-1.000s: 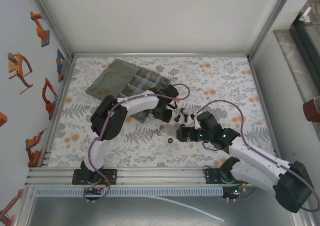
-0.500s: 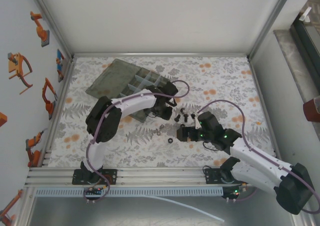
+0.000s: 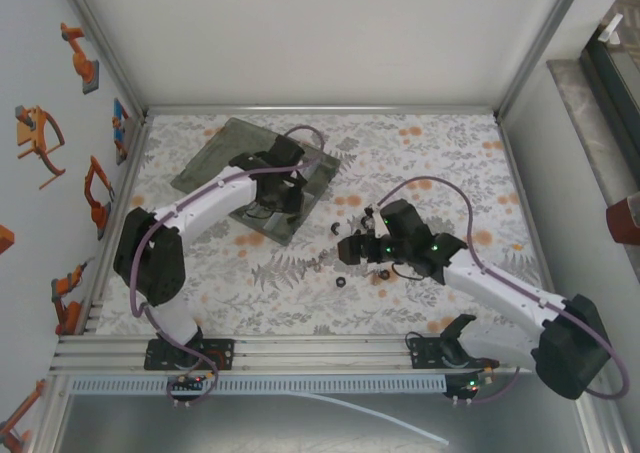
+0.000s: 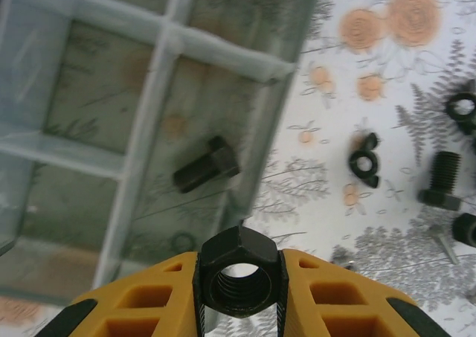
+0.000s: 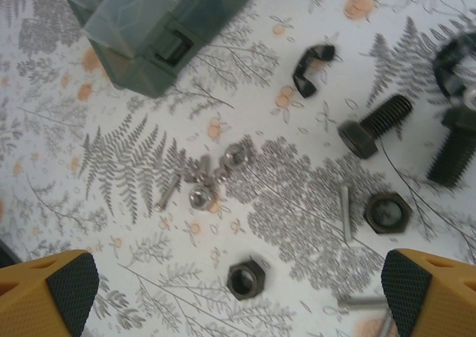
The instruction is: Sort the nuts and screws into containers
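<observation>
Nut (image 4: 239, 253) within left tool (image 4: 239, 286)

White walls (image 3: 320, 33), floral table cover (image 3: 440, 143)

top: high overhead | wrists: close, looking down | shared: organiser box (image 4: 82, 117)

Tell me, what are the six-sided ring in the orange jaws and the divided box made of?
Nut: likely blackened steel; dull dark sheen, threads cut inside the hole. Box: translucent grey plastic, apparently; the flowered table cover shows through its floor.
</observation>
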`<action>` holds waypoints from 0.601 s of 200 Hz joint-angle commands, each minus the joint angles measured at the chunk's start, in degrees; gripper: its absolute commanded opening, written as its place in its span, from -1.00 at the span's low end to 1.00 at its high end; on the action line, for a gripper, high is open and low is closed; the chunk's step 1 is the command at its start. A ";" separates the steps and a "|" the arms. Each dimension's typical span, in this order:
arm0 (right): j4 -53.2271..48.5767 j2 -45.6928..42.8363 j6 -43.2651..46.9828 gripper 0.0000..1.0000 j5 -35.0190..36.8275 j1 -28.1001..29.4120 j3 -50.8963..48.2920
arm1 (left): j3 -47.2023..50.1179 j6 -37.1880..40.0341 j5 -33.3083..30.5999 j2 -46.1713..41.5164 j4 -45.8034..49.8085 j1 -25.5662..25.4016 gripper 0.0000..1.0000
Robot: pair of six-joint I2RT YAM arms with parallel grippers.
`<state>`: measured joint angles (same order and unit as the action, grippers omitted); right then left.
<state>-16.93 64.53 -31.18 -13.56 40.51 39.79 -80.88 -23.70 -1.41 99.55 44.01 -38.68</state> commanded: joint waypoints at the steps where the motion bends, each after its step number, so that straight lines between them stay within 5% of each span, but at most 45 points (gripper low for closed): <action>1: 4.51 4.27 1.67 0.98 -4.51 -0.26 3.85 | 2.12 -2.27 -2.64 -2.32 4.09 2.37 -0.60; 40: 8.65 9.92 1.38 0.98 -7.95 0.14 6.39 | 4.91 -2.19 -3.99 -2.78 4.71 7.24 -0.61; 76: 8.57 10.76 1.29 0.98 -7.70 0.18 5.78 | 5.94 -1.68 -0.79 -4.08 2.69 6.37 -0.61; 120: 9.63 10.04 -0.11 0.99 -6.90 0.18 3.67 | 6.11 -3.67 -7.16 -4.05 4.50 7.79 -0.61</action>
<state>-8.64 75.07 -30.55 -20.12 40.53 44.53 -74.98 -25.87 -4.75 96.53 46.44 -32.95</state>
